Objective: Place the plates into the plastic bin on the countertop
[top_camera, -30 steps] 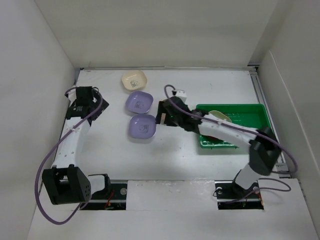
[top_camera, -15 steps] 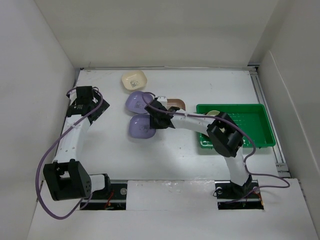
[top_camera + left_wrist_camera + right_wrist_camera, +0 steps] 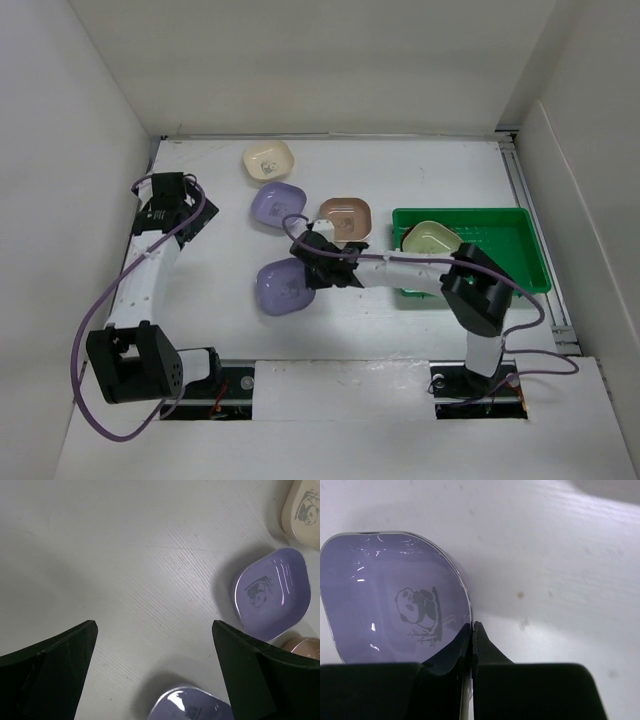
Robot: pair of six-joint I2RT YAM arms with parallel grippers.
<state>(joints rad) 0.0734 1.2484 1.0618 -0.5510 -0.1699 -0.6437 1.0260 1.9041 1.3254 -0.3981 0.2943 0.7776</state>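
Right gripper [image 3: 472, 630] clamps a lavender plate [image 3: 385, 590] left of the bin [image 3: 515, 245]; left gripper [image 3: 155, 640] spread, empty. Next we lift it binward.

The left arm [image 3: 140, 290] runs from its base up the left side, bending inward at the wrist. The left gripper [image 3: 155, 626] points downward with its jaws spread wide and nothing between them. The right arm [image 3: 400, 272] folds sharply at the elbow just above its base, and its forearm stretches low and leftward across the middle. The right gripper [image 3: 472, 630] has its jaws pinched tight on the rim of a plate [image 3: 385, 595].
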